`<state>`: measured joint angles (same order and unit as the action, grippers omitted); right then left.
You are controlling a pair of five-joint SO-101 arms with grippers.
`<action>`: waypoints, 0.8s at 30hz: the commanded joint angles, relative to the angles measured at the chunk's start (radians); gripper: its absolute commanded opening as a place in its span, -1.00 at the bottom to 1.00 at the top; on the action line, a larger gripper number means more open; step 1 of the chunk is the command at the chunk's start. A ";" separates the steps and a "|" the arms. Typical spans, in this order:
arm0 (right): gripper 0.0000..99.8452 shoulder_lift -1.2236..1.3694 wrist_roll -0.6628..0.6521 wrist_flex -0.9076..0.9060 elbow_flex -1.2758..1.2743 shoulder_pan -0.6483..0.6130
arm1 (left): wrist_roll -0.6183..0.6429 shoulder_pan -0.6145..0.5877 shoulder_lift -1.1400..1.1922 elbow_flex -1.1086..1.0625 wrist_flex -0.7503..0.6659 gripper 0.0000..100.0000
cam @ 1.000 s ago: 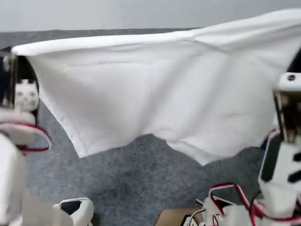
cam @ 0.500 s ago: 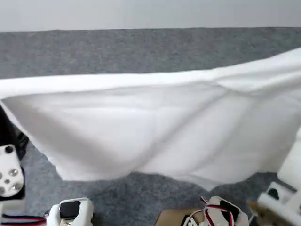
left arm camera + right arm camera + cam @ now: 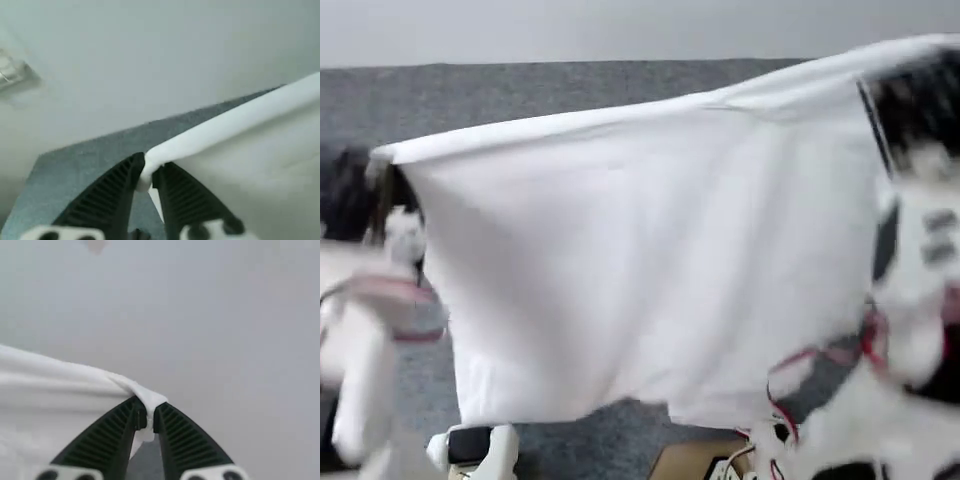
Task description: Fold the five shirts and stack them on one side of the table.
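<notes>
A white shirt hangs stretched in the air above the grey table, held by its two upper corners. My left gripper is shut on one corner of the shirt; in the high view it sits at the left. My right gripper is shut on the other corner of the shirt, high at the right in the high view. The shirt's lower edge hangs loose near the arm bases.
The grey carpet-like table surface runs back to a pale wall. White arm bases and a brown cardboard piece lie at the near edge. Red cables trail along the right arm.
The shirt was held higher about a second ago. Now both arms have moved down and lowered it, the right corner higher than the left.
</notes>
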<state>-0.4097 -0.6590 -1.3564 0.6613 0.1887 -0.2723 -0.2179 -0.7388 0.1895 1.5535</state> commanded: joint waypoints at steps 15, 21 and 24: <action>-0.98 0.501 0.032 0.430 -0.322 -0.110 | 0.002 -0.006 0.350 -0.723 -0.893 -0.99; -0.98 0.591 0.035 0.619 -0.322 -0.108 | 0.002 -0.008 0.675 -0.437 -0.910 -0.99; -0.98 0.622 0.064 0.748 -0.322 -0.105 | 0.002 -0.006 0.815 -0.274 -0.908 -0.99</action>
<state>0.2148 -0.6206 -0.7304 0.3253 0.0752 -0.2723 -0.2148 -0.0192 -0.2585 0.6651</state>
